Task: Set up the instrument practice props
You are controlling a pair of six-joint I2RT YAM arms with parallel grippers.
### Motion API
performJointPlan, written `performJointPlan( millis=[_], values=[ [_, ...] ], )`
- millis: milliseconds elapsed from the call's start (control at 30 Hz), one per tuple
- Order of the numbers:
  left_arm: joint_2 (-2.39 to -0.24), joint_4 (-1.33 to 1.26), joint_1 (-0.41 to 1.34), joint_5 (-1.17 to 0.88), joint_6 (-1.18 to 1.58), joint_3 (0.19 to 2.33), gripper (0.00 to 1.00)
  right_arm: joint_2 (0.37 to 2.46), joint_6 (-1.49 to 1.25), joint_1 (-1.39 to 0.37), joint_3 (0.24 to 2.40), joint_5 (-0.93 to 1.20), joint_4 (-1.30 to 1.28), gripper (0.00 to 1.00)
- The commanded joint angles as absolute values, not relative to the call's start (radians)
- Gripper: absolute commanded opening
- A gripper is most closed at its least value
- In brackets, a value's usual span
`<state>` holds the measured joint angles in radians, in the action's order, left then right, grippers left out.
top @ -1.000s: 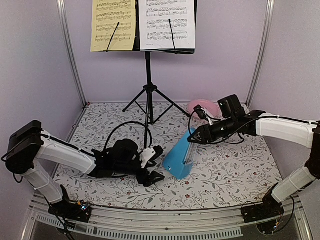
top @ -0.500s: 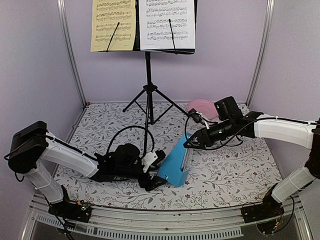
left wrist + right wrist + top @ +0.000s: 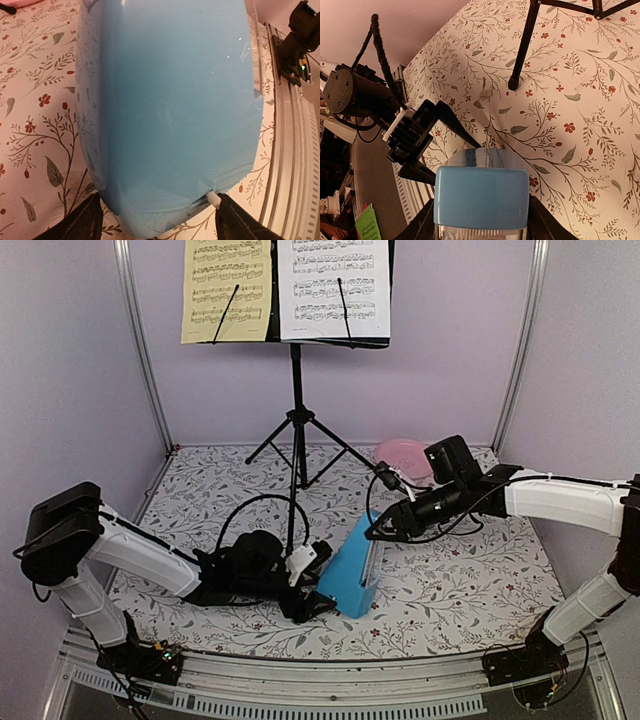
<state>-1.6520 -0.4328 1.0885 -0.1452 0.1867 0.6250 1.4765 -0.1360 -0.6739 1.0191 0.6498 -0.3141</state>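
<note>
Left tool (image 3: 318,580) spread wide, low; right tool (image 3: 373,530) clamped, arm outstretched.

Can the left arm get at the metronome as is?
Probably yes: the open left end effector flanks the base of the metronome with nothing between, though the right end effector grips its top.

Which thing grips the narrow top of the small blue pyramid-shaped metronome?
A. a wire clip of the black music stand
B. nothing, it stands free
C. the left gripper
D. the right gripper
D: the right gripper clamps the top of the tilted metronome; the left gripper is low, by its base.
</note>
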Motion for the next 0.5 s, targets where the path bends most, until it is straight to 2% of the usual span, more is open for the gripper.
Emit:
performJointPlan(
  millis=[0, 300, 467],
  values=[
    [-1.665, -0.463, 1.106, -0.135, 0.204, 0.629, 0.77, 1.463, -0.137, -0.683, 1.049, 0.706, -0.255, 0.11],
    [-1.664, -0.464, 1.107, -0.140, 0.202, 0.630, 0.76, 1.467, -0.134, -0.684, 1.054, 0.704, -0.257, 0.10],
    [-1.629, -0.457, 1.108, -0.119, 0.203, 0.610, 0.80, 1.458, -0.135, -0.684, 1.078, 0.628, -0.290, 0.10]
  ],
)
